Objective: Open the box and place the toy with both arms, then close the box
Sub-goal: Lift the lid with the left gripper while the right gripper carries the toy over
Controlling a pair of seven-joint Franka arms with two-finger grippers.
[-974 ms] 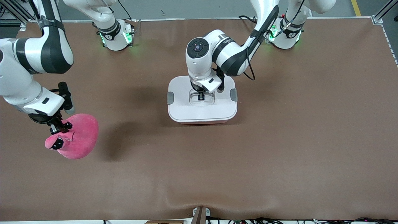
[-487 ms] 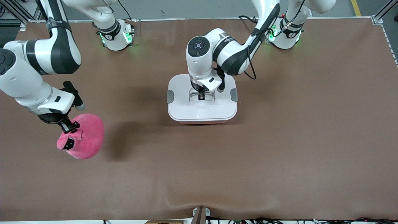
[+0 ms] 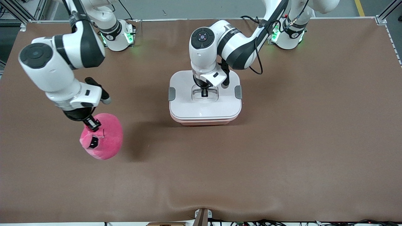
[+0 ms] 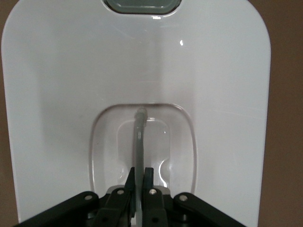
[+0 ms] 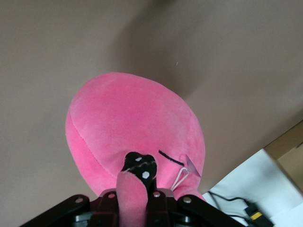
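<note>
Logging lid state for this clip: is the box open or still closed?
Just opening: the lid sits slightly raised above the pink box, the left gripper shut on its handle.

A wide desk point(image 3: 282, 141) covered in a matte brown sheet fills nearly the whole front view, with a slight bulge in the covering along the edge nearest the front camera. Soft shadows lie on the brown surface under even overhead light. Above the desk's top edge runs a grey floor point(image 3: 188, 9) with a yellow line point(image 3: 359, 8). Aluminium frame posts point(image 3: 388, 11) stand at the corners, and cables point(image 3: 267, 222) trail along the near edge.
</note>
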